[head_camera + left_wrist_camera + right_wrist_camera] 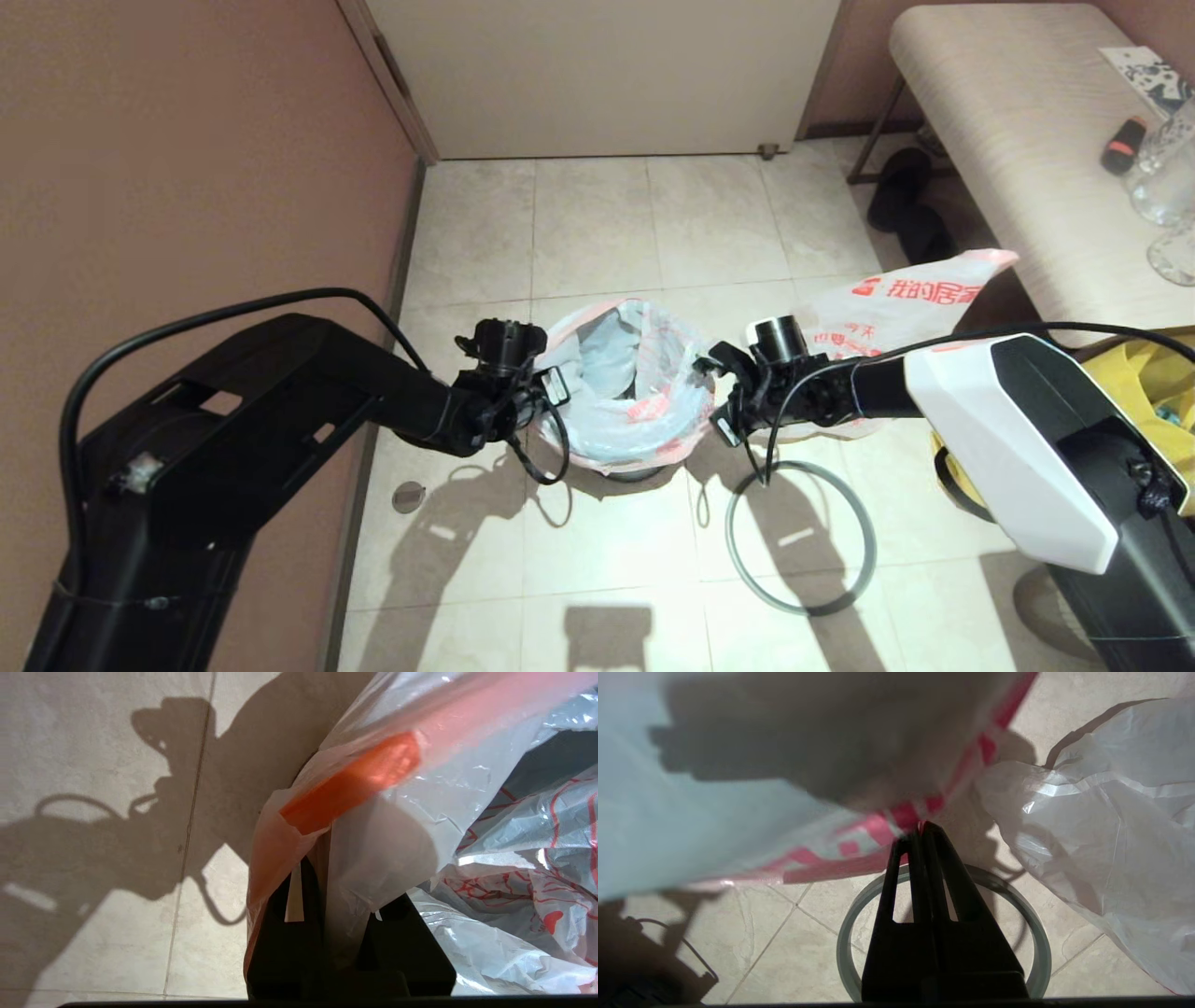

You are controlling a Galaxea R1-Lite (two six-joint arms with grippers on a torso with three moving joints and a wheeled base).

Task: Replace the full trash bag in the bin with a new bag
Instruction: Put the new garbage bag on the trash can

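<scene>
The new bag (621, 392) is spread open over the black bin (635, 474), of which only a dark sliver shows under the plastic. My left gripper (551, 387) holds the bag's left rim; its pink-red edge (345, 788) drapes over the fingers and the film runs between them. My right gripper (714, 373) (920, 828) is shut on the pink edge band (878, 826) at the right rim. The full trash bag (896, 308) (1111, 826), with its bold red logo, stands on the floor behind the right gripper. The grey hoop (803, 610) (845, 938) lies flat on the tiles below the right gripper.
A yellow fabric bag (1148, 373) sits at the right beside my right arm. A padded bench (1008, 140) with glassware (1162, 177) runs along the right, with black shoes (901, 205) under it. A brown wall (187, 168) closes the left side; a floor drain (408, 497) is near it.
</scene>
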